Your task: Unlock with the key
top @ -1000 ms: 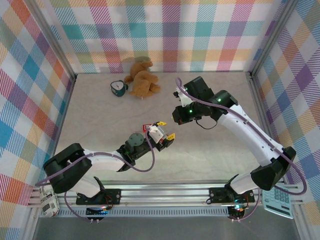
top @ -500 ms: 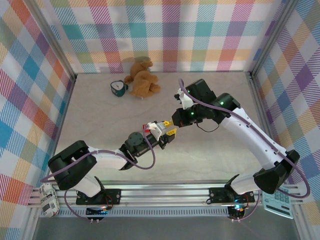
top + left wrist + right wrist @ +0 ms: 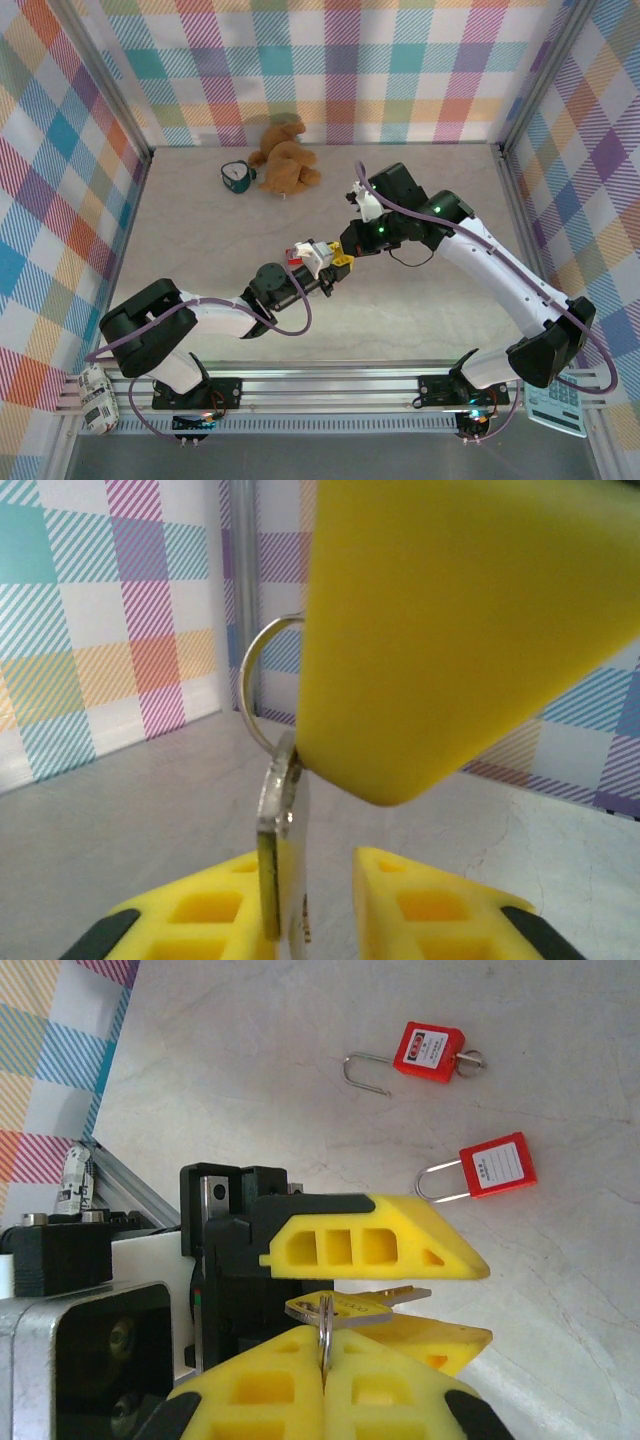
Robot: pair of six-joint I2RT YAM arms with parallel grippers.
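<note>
Tally for you, operator:

- Red padlocks: two, the first (image 3: pixel 432 1052) and the second (image 3: pixel 497 1165), both on the desk (image 3: pixel 250 1060).
- Key (image 3: pixel 355 1308): one that you can make out.
- Key rings (image 3: pixel 325 1338): two.
- Plush bear (image 3: pixel 285 160): one.
- Small teal item (image 3: pixel 236 176): one, kind unclear.
- Calculator (image 3: pixel 555 405): one.
- White labelled item (image 3: pixel 95 398): one, too small to name.
- Arms: two, the left arm (image 3: pixel 200 325) and the right arm (image 3: pixel 500 270).

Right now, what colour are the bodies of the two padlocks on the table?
Both red, the upper padlock and the lower padlock; the right wrist view shows them best.
</note>
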